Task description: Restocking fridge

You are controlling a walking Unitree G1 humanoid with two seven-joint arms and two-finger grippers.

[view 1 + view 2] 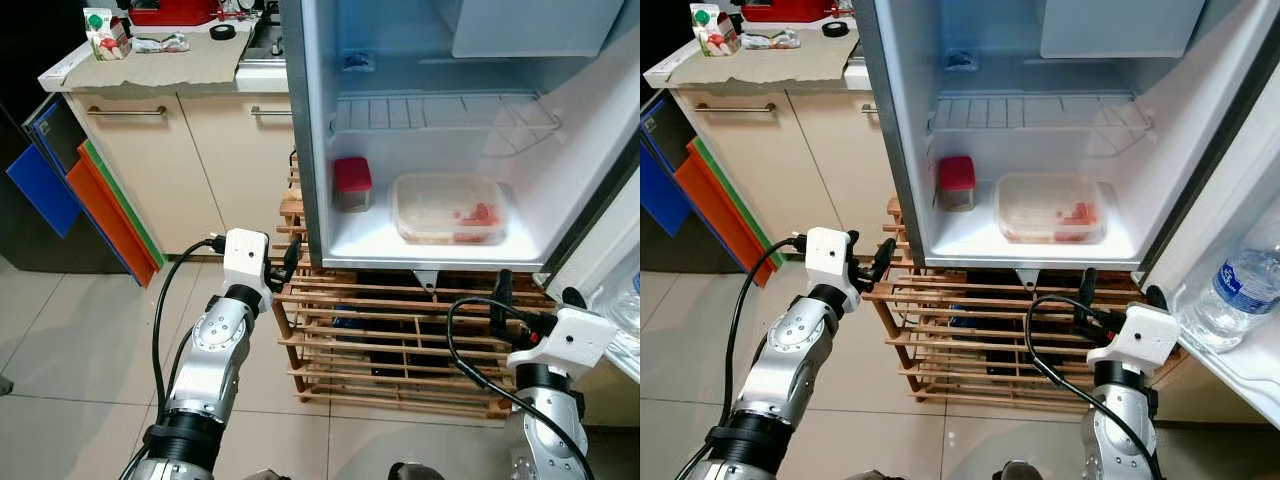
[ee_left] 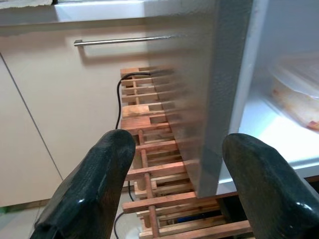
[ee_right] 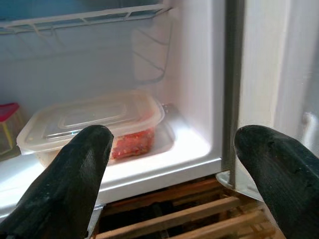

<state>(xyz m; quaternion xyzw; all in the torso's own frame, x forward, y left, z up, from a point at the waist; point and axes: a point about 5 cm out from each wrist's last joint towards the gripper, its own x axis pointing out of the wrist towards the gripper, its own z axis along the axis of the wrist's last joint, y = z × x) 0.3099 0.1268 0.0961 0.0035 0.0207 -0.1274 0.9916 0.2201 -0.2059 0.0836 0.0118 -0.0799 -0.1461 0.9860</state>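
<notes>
The fridge (image 1: 318,150) stands open in front of me. On its bottom shelf sit a clear lidded food box (image 1: 448,209) with red pieces inside and a small jar with a red lid (image 1: 351,184). A wire shelf (image 1: 440,112) above them is bare. A water bottle (image 1: 1235,290) stands in the door rack at the right. My left gripper (image 1: 290,262) is open, low beside the fridge's left wall, holding nothing. My right gripper (image 1: 535,300) is open below the fridge's front edge, empty, facing the food box (image 3: 94,124).
A wooden slatted rack (image 1: 400,340) sits under the fridge. Kitchen cabinets (image 1: 150,150) stand at the left, with coloured boards (image 1: 100,200) leaning against them. The counter (image 1: 160,60) holds a small carton (image 1: 105,32), a tape roll (image 1: 222,31) and a red item (image 1: 172,11).
</notes>
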